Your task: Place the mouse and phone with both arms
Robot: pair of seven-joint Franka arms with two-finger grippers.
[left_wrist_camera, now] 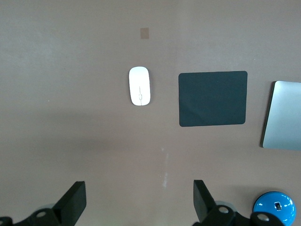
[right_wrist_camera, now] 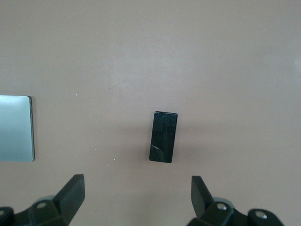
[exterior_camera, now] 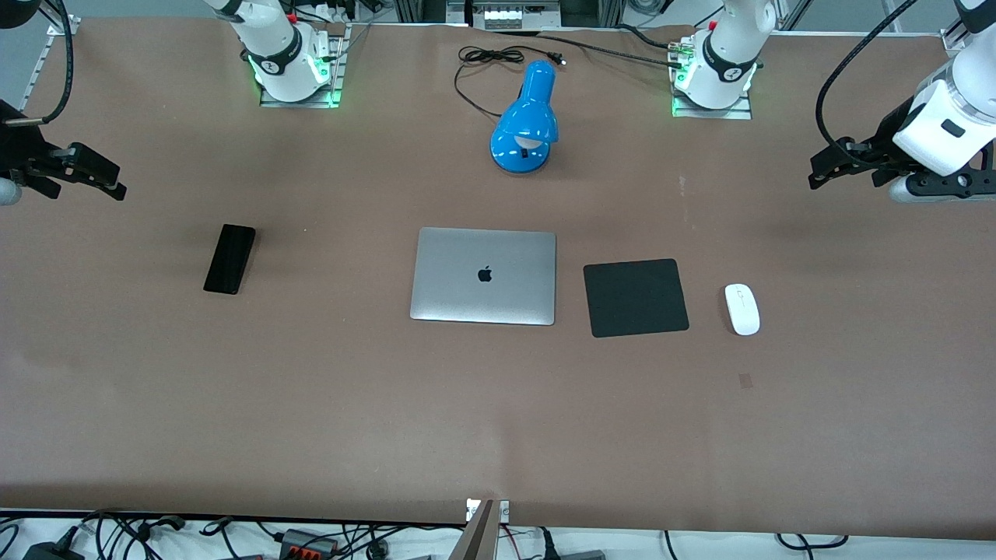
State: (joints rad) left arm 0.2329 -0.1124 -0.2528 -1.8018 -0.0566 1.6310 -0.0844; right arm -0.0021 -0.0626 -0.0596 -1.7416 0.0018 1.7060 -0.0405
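The white mouse lies on the brown table toward the left arm's end, beside the black mat. It also shows in the left wrist view. The black phone lies flat toward the right arm's end, and it shows in the right wrist view. My left gripper hangs open and empty above the table, apart from the mouse. My right gripper hangs open and empty above the table, apart from the phone.
A closed silver laptop lies mid-table between phone and mat. A blue desk lamp with a black cord stands farther from the front camera than the laptop. The arm bases stand along the table's edge farthest from the camera.
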